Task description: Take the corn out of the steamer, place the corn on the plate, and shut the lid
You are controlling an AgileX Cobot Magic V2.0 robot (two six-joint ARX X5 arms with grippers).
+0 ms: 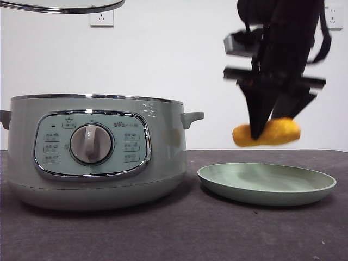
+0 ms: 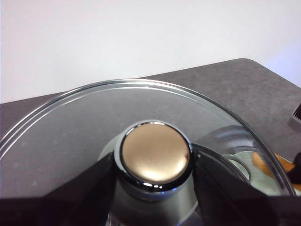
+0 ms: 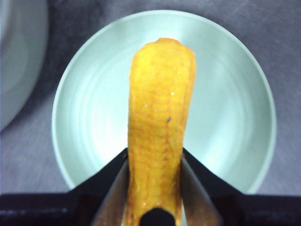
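My right gripper (image 1: pixel 266 128) is shut on the yellow-orange corn (image 1: pixel 267 132) and holds it in the air above the pale green plate (image 1: pixel 266 184). In the right wrist view the corn (image 3: pixel 161 127) hangs over the middle of the plate (image 3: pixel 235 117). The grey-green steamer (image 1: pixel 95 149) stands at the left without its lid. My left gripper (image 2: pixel 155 165) is shut on the knob (image 2: pixel 155 154) of the glass lid (image 2: pixel 84 127) and holds it high; only the lid's chrome rim (image 1: pixel 62 6) shows at the top left of the front view.
The steamer and plate stand side by side on a dark grey table (image 1: pixel 174 234). A white wall with sockets (image 1: pixel 101 18) is behind. The steamer's side handle (image 1: pixel 193 117) points toward the plate.
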